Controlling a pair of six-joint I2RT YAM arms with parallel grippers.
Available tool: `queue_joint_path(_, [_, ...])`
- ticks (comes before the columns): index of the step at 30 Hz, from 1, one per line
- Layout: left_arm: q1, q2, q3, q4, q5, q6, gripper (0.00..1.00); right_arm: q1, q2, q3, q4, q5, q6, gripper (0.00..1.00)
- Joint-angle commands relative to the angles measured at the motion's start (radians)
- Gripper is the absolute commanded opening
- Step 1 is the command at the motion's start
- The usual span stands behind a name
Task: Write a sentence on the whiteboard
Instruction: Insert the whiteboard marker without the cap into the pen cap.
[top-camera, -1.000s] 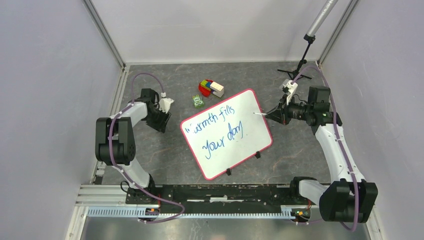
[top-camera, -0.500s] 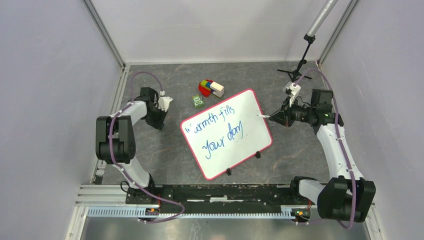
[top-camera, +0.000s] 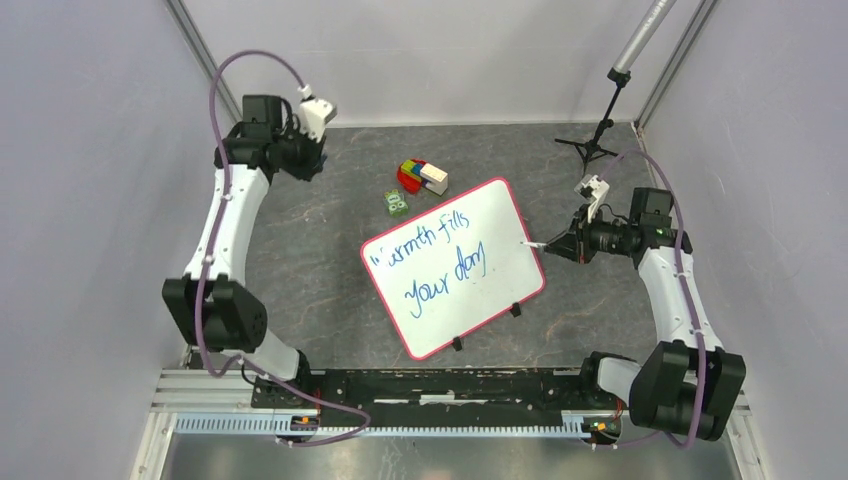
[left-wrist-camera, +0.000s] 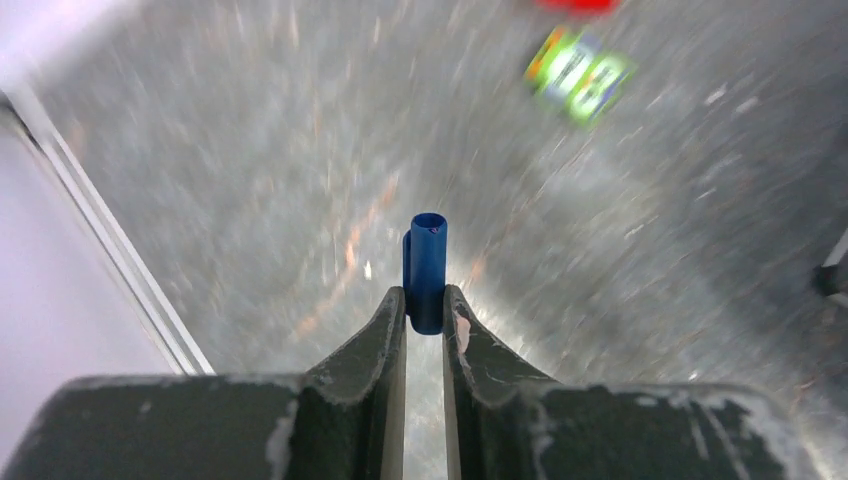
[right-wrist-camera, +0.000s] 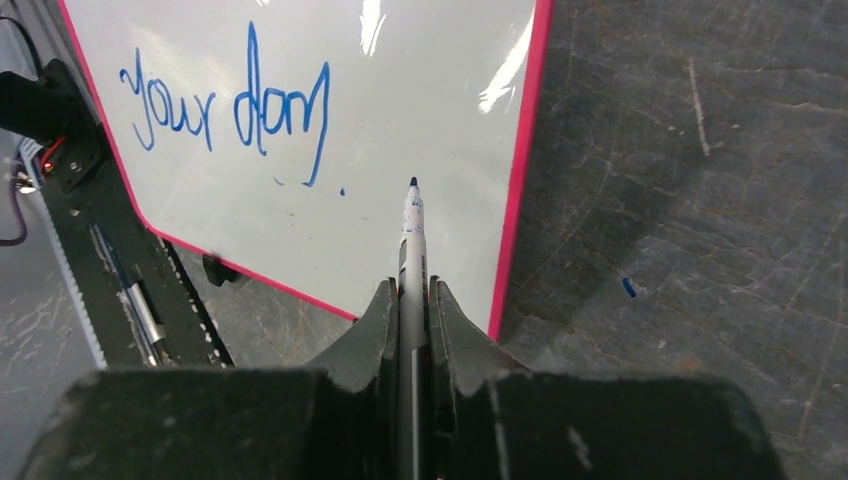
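Pinching a marker (right-wrist-camera: 412, 235), right jaws point at the whiteboard (top-camera: 503, 222).

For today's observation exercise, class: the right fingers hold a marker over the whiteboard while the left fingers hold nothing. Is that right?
Not quite. The left fingers are not empty: they pinch a small blue cap, as the left wrist view shows. The right fingers do hold the marker over the whiteboard.
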Motion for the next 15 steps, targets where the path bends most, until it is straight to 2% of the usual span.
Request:
queue_joint_path(1, [-0.215, -0.107, 0.172, -0.151, 0.065, -0.018, 0.02, -0.014, -0.017, -0.031, -0.08, -0.093, -0.076, 0.0])
queue_joint_path(5, [-0.419, -0.078, 0.214, -0.229, 0.12, -0.021, 0.02, -0.019, -0.054, -0.066, -0.094, -0.114, -0.095, 0.0])
queue_joint_path(10, [-0.692, -0.041, 0.099, -0.203, 0.067, 0.005, 0.02, -0.021, -0.049, -0.093, -0.187, -0.146, -0.19, 0.0])
queue_joint_path(15, [-0.818, -0.005, -0.002, -0.073, 0.0, 0.002, 0.02, -0.02, -0.044, -0.089, -0.258, -0.215, -0.269, 0.0])
